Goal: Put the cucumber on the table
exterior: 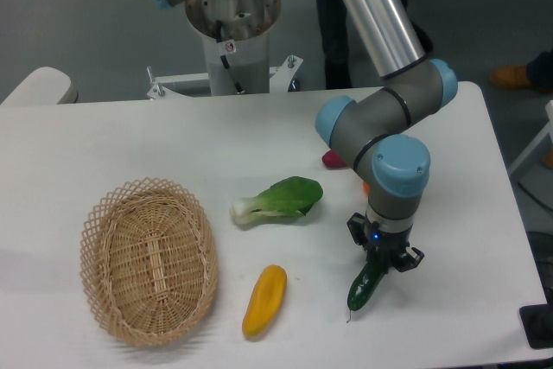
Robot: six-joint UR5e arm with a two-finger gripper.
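In the fixed camera view, the cucumber [364, 283] is seen pinched at its upper end by the hand [381, 258], whose fingers are pressed against it from either side. The cucumber hangs directly below the hand, and its long axis is tilted: from the grip it runs down and to the left of the picture, with the thin stem tip lowest. That tip is at or just above the table [130, 136]; whether contact has been made cannot be told from this angle.

The release is judged to turn on this tilt. Because the free end points down and leftward, the cucumber is expected to pivot on its tip and settle along that same line once the fingers are spread. The table under it is white and flat, and the yellow vegetable [263, 300] lies well apart to the left, so the fall line is judged unobstructed. The bok choy [278, 200] is farther up and left, also apart.
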